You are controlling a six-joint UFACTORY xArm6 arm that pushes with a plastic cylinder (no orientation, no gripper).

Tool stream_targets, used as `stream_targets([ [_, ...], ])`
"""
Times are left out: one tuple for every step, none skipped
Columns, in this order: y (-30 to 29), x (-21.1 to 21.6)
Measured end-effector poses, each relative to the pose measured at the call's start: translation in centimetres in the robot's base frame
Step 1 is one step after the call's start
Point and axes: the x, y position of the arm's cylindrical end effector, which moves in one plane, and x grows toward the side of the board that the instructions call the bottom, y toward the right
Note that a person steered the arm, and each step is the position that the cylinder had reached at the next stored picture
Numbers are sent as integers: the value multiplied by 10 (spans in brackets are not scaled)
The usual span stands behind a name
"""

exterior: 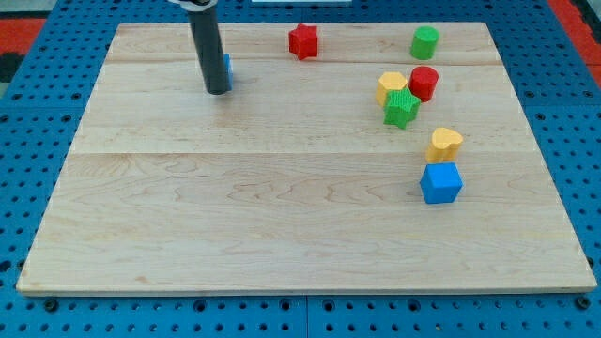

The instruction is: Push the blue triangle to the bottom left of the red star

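1. My tip (217, 90) has no jaws; it hides most of the blue triangle block (227, 68), left of the red star block (302, 40).
2. An off-centre push could let it slip aside on the wooden table (282, 207).

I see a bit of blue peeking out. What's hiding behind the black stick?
A blue block sits right behind my tip, on its right side. Only a thin blue edge shows; the rod covers the rest, so its shape cannot be made out.
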Motion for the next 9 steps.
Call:
stream_targets([
  [19, -4],
  [-19, -28],
  [-46, -35],
  [-46, -39],
  [-45, -58],
  [-43, -79],
  [-15, -55],
  [45, -19],
  [123, -52],
])
